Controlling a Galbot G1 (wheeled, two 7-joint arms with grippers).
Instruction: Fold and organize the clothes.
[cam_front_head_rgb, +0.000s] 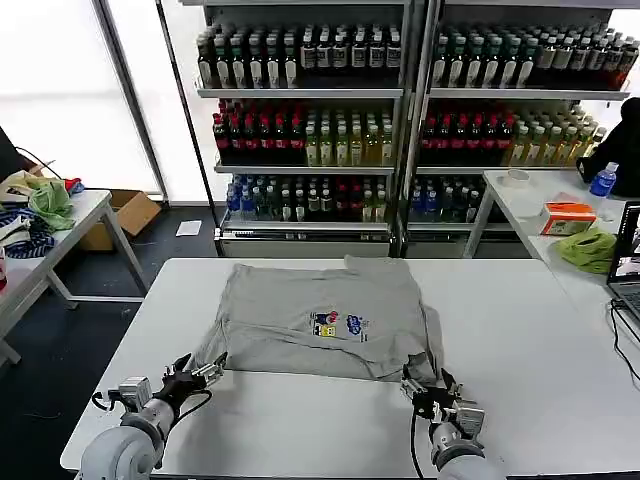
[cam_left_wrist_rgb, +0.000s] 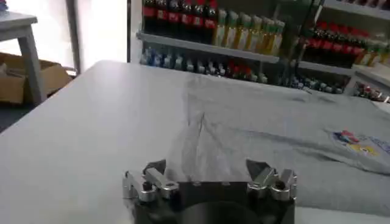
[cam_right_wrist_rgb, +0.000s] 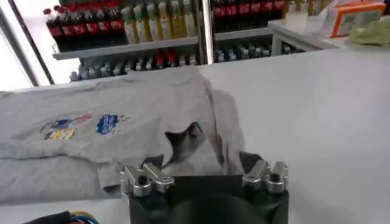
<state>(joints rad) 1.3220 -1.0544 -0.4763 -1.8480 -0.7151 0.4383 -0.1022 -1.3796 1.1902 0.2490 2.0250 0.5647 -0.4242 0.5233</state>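
A grey T-shirt (cam_front_head_rgb: 300, 300) with a small multicoloured chest print (cam_front_head_rgb: 338, 325) lies partly folded on the white table (cam_front_head_rgb: 520, 330), print up. My left gripper (cam_front_head_rgb: 205, 372) stands open at the shirt's near left corner. In the left wrist view the shirt (cam_left_wrist_rgb: 256, 131) spreads just beyond the left gripper (cam_left_wrist_rgb: 207, 167), with a tip of fabric reaching between the spread fingers. My right gripper (cam_front_head_rgb: 425, 385) is open at the near right corner. In the right wrist view the shirt's (cam_right_wrist_rgb: 122, 103) bunched sleeve edge lies between the fingers of the right gripper (cam_right_wrist_rgb: 201, 163).
Drink shelves (cam_front_head_rgb: 310, 110) stand behind the table. A side table (cam_front_head_rgb: 60, 225) with heaped clothes and a cardboard box (cam_front_head_rgb: 125, 215) are at the left. At the right, another table (cam_front_head_rgb: 530, 200) holds an orange box (cam_front_head_rgb: 567, 217), a green cloth (cam_front_head_rgb: 590, 248) and a laptop (cam_front_head_rgb: 628, 262).
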